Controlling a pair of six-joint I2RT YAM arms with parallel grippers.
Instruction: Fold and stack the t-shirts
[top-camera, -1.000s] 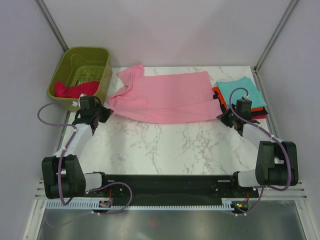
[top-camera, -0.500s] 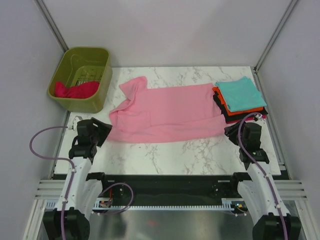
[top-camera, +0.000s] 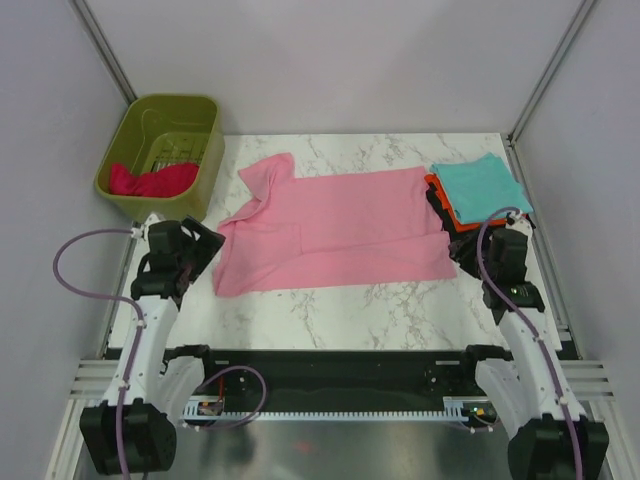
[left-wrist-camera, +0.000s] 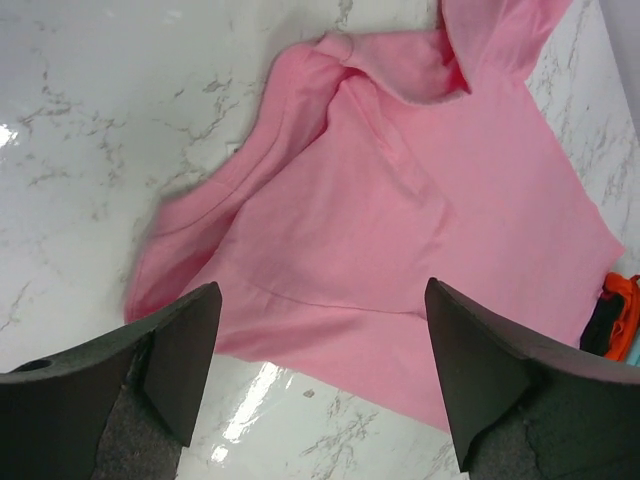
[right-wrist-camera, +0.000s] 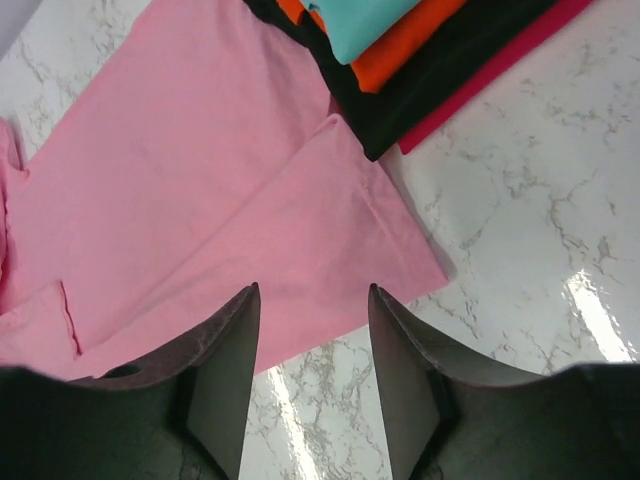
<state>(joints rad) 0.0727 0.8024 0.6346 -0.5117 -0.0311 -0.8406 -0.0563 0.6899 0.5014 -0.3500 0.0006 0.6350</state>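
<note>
Pink shirt (top-camera: 330, 228) is laid flat across the middle of the table (top-camera: 330, 300), long axis left to right. Its right hem touches the stack (top-camera: 478, 188) at the far right corner. A doubled layer is seen along the near right part, so one lengthwise fold is judged made. The left end is rumpled, with a sleeve turned toward the far edge.

Left claw (top-camera: 200, 248) is held well above the shirt's near left corner, jaws wide apart; cloth is seen below them, nothing gripped. Right claw (top-camera: 468, 255) is held likewise at the near right corner, jaws apart by a lesser gap, empty. With one claw at each end, the placement is judged suited to working the long near edge evenly.

Stack is ordered teal on top, then orange, black, magenta. It is set at the corner, so the middle is left for folding.

Red shirt (top-camera: 150, 180) lies in the basket (top-camera: 160, 150) at the far left corner, judged to be awaiting its turn.
</note>
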